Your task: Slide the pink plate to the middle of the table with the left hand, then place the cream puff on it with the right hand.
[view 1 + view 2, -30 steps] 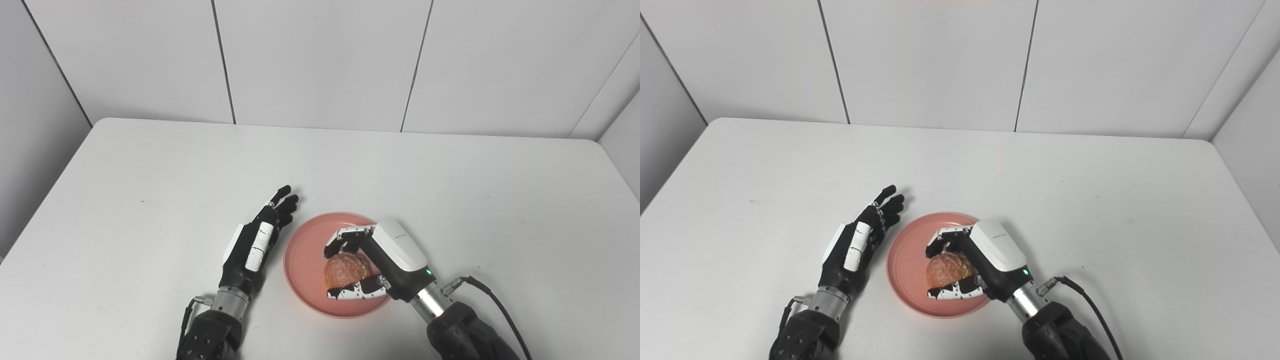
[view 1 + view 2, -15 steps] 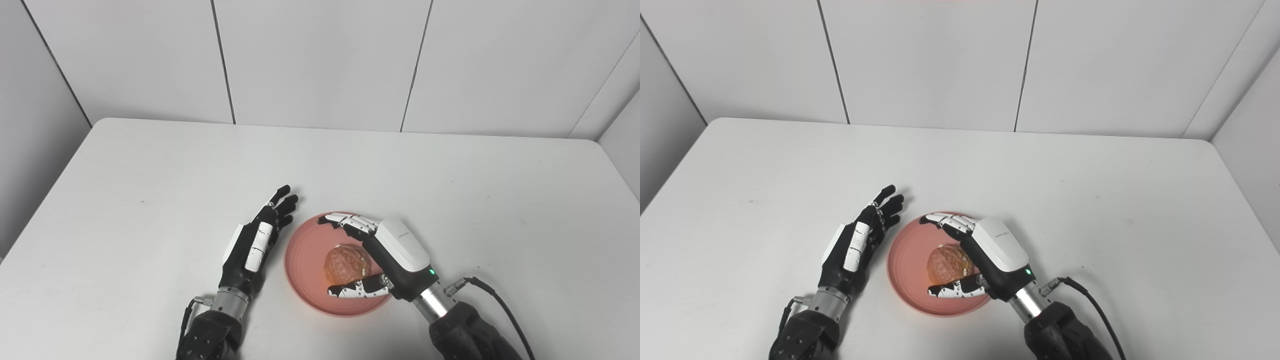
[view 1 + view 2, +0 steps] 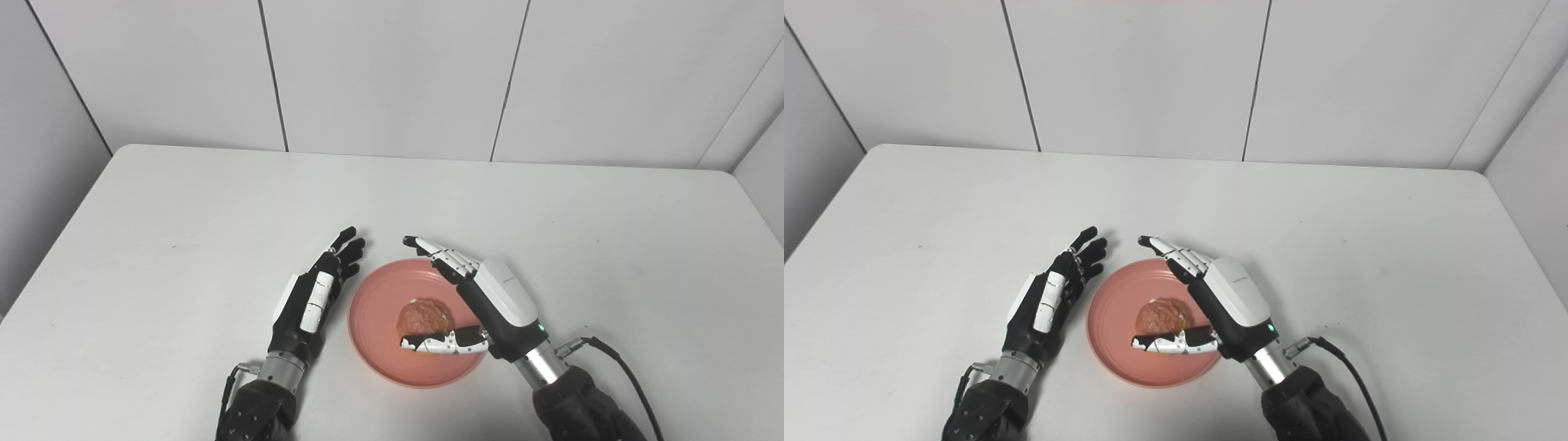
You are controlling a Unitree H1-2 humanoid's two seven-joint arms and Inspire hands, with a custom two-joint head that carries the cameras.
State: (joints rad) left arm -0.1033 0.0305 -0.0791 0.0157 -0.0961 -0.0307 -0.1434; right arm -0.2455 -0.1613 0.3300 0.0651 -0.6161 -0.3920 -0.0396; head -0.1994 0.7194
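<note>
Cream puff [image 3: 425, 316] sits on pink plate [image 3: 376, 318], free between right hand's [image 3: 490, 300] spread fingers and thumb. Left hand [image 3: 312, 294] beside plate, fingers apart, empty.

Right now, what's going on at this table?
The cream puff sits on the pink plate. The right hand is open over the plate, fingers spread and thumb beside the puff, not gripping it. The left hand rests open just left of the plate, holding nothing.
</note>
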